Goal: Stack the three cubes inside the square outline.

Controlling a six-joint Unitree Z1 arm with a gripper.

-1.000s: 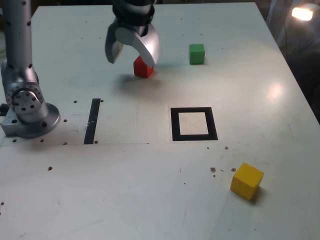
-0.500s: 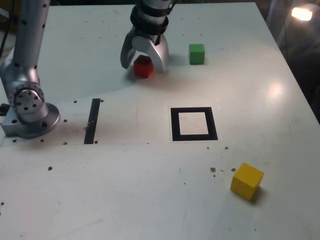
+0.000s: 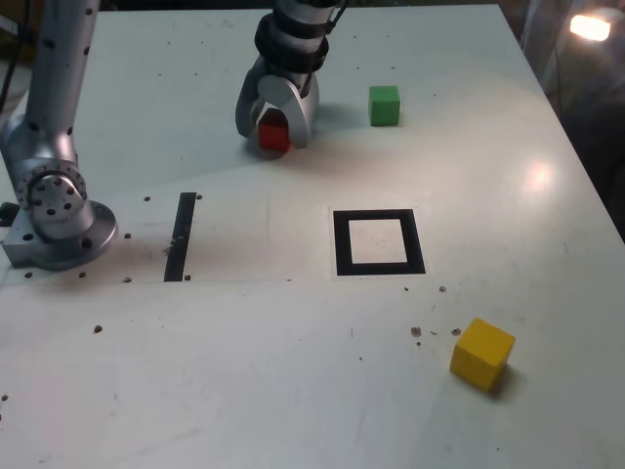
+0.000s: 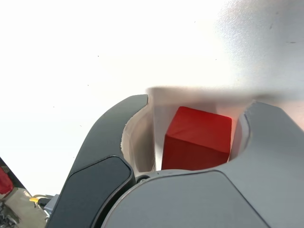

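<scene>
Grey metal gripper [image 3: 273, 139] is down at the solid red cube [image 3: 274, 135], upper-left part of the ext. view, w/ a finger on either side. Jaws are apart but narrower than ½ sec ago, cube btwn them; wrist view shows a slim gap to one finger & the other right up against or v. near the cube, can't tell which. So no clear clamp on it.

Vs. 1 sec ago, the silver-grey arm [image 3: 57, 98] has swung toward the ext. view's right & the gripper has come down around the cube. Since ½ sec ago arm pos. is approx. same; red cube has shifted a bit to the ext. view's left & nearer the cam.

Solid green cube [image 3: 385, 106] hasn't moved, to the ext. view's right of the gripper, well apart. Solid yellow cube [image 3: 482, 353], same spot, lower right, near some dark specks on the white table [image 3: 244, 371]. Thick black square outline w/ white centre [image 3: 343, 244]: unchanged, no cube in it.
</scene>
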